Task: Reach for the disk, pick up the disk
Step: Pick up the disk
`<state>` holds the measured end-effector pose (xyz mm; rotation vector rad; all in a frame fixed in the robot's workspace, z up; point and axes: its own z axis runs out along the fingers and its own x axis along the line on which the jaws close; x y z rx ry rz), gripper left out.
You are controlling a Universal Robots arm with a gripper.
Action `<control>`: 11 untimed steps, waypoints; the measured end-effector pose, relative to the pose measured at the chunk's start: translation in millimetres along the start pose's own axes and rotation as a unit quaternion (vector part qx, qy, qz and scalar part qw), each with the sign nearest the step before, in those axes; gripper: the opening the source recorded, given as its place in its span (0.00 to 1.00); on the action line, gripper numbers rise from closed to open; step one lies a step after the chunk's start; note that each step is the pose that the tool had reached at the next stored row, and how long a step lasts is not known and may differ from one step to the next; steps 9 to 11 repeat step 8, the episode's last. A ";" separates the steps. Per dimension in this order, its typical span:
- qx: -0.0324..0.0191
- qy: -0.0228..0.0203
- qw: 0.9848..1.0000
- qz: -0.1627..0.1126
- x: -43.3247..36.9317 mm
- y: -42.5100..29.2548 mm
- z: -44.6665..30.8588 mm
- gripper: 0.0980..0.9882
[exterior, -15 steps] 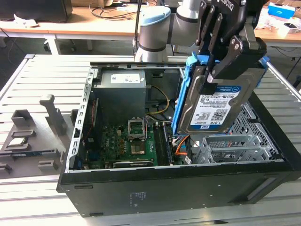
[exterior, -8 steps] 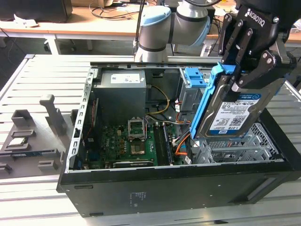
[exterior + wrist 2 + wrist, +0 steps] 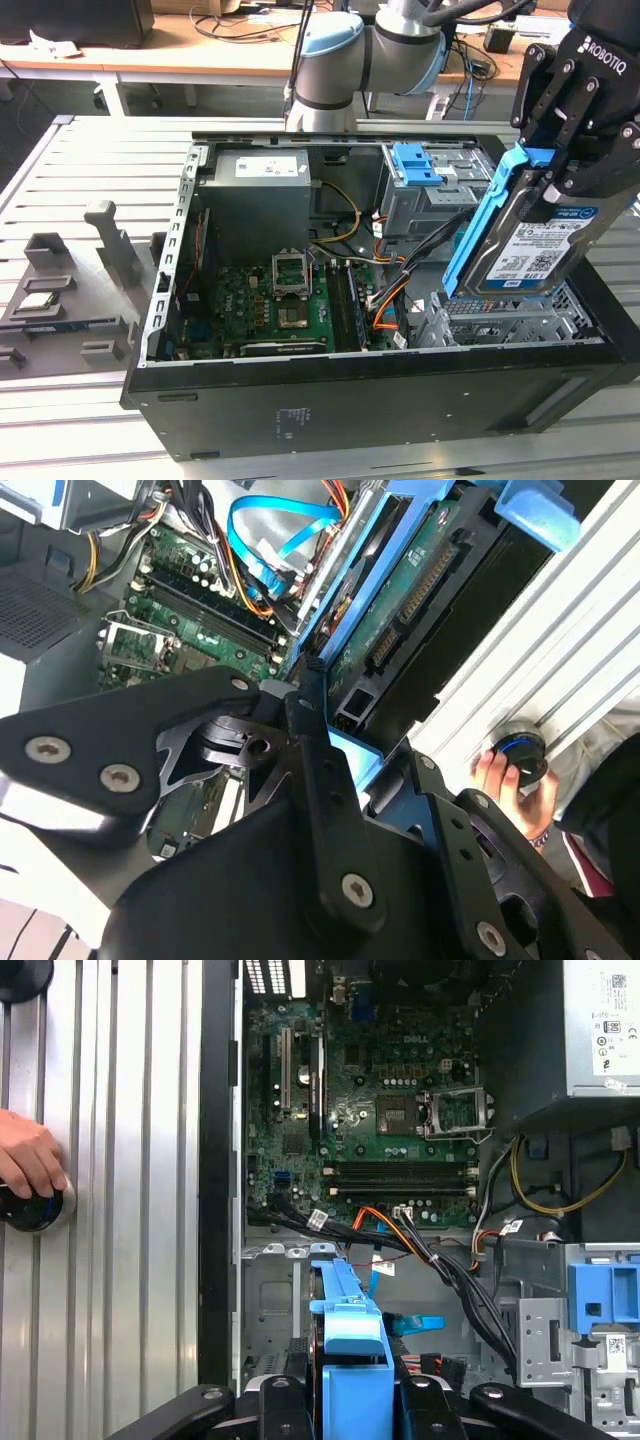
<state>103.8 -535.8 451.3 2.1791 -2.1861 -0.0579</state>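
1. The gripper (image 3: 560, 180) is closed on the disk (image 3: 530, 245), its black fingers (image 3: 585, 165) pinching the upper end of the drive near the blue rail (image 3: 478, 235).
2. The disk hangs tilted in the air at the exterior view's right, label facing outward, above the empty drive cage (image 3: 500, 320) of the open case (image 3: 330, 410). It appears clear of the cage, touching nothing but the gripper.
3. In the first wrist view the blue rail (image 3: 345, 1360) runs straight up between the gripper's fingers, with the motherboard (image 3: 370, 1110) and cables (image 3: 420, 1240) farther inside the case.
4. In the second wrist view the underside of the disk (image 3: 410, 600), with its green board and connector, slants away from the gripper over the case interior.
5. A person's hand (image 3: 30, 1155) rests on a round black knob (image 3: 35, 1210) on the slatted table (image 3: 110, 1260) outside the case, well apart from the disk.
6. Step, as I judge it: reaching is done and the pick-up is in its lifting part, close to complete.
7. Any further move calls for a firm, even pinch, since the drive is held near one end and could swing or slip, and for keeping the lower corner away from the cage edge and the nearby cables.
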 end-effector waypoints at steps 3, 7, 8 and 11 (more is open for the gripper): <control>0.000 0.000 1.000 0.000 0.1 0.2 1.1 0.30; 0.000 0.000 1.000 0.000 0.0 0.5 1.2 0.30; 0.000 0.000 1.000 0.000 0.0 0.5 1.2 0.30; 0.000 0.000 1.000 0.000 0.0 0.5 1.2 0.30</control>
